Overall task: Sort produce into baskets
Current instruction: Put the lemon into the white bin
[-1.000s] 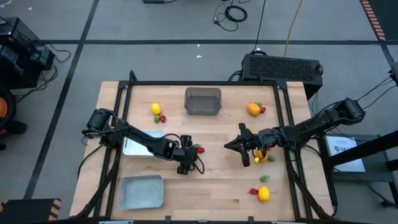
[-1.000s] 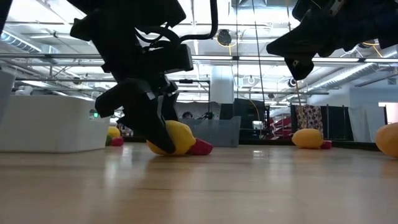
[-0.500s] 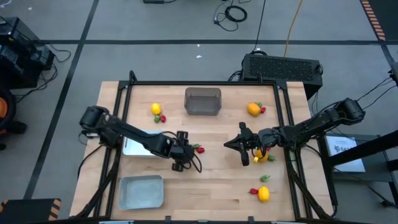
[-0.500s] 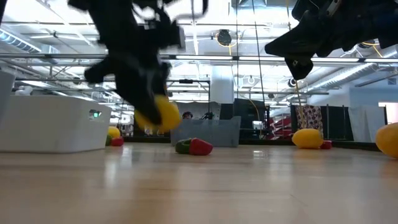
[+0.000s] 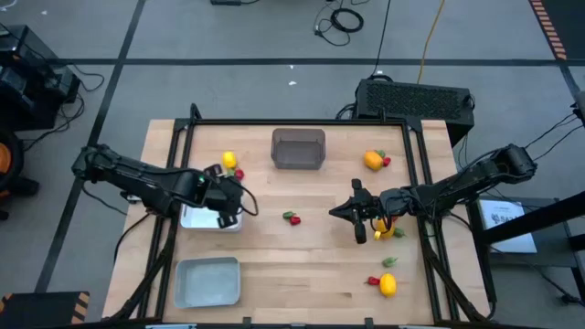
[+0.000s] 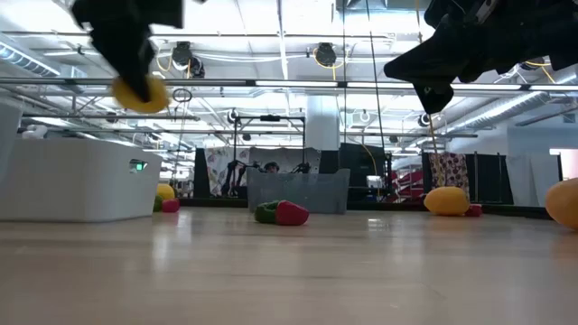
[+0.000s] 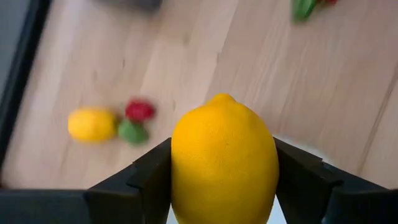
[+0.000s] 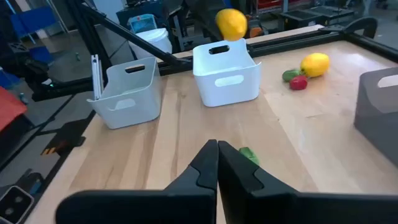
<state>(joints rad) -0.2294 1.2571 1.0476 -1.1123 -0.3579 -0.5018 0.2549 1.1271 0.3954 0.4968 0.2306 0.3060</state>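
My left gripper [image 5: 226,210] is shut on a yellow lemon [image 7: 224,162] and hangs above the white bin [image 5: 203,217]. The lemon also shows high in the low view [image 6: 140,92] and in the right wrist view [image 8: 231,23]. A red and green piece [image 5: 292,218] lies on the table mid-way between the arms. My right gripper [image 5: 353,216] is shut and empty, hovering right of centre; a green piece [image 8: 249,154] lies just beyond its fingertips. The dark grey bin [image 5: 298,148] stands at the far middle, the light grey-blue bin [image 5: 207,281] near left. My left gripper pinches the lemon by its two opposite sides [image 7: 177,171] between its two fingers [image 7: 146,183], at its widest part. In the low view the fingers come from above, pointing down. The lemon is lifted clear, well above the table and higher than the white bin's rim.
A lemon [image 5: 228,160] with red and green pieces [image 5: 239,174] lies far left. An orange round [image 5: 372,160] with a red piece lies far right. A lemon [image 5: 388,285] with green and red pieces lies near right. A yellow piece [image 5: 384,231] lies under my right arm.
My left gripper has lifted the lemon off the table from beside the red and green piece, and has carried it up and toward the table's left edge, over the white bin. The red and green piece stays where it lay.
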